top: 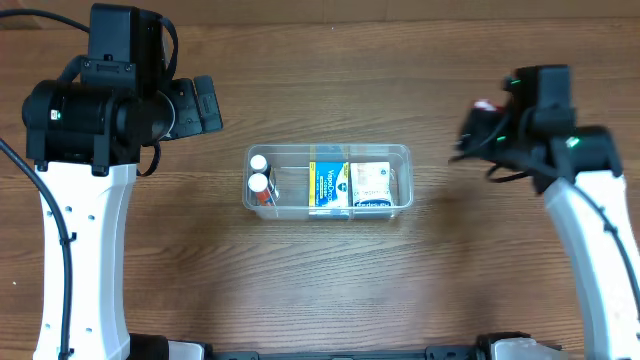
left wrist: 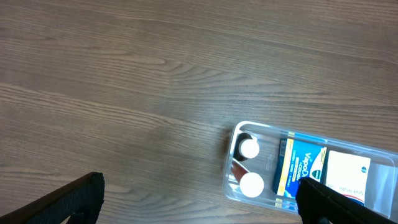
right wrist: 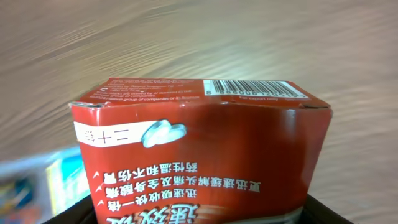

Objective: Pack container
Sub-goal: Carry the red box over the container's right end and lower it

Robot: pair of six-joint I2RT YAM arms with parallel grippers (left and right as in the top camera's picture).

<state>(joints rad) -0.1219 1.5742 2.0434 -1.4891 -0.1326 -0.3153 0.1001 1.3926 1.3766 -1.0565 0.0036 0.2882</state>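
Observation:
The clear plastic container (top: 403,152) sits at the table's middle. It holds two white-capped bottles (top: 259,184), a blue-and-yellow box (top: 328,187) and a white box (top: 371,187). It also shows in the left wrist view (left wrist: 235,135). My right gripper (top: 478,128) is to the container's right, above the table, shut on a red box (right wrist: 199,149) with Chinese print and a barcode. My left gripper (left wrist: 199,199) is open and empty, up and to the left of the container.
The table is brown wood (top: 320,280). The white arm links run down both sides of the overhead view.

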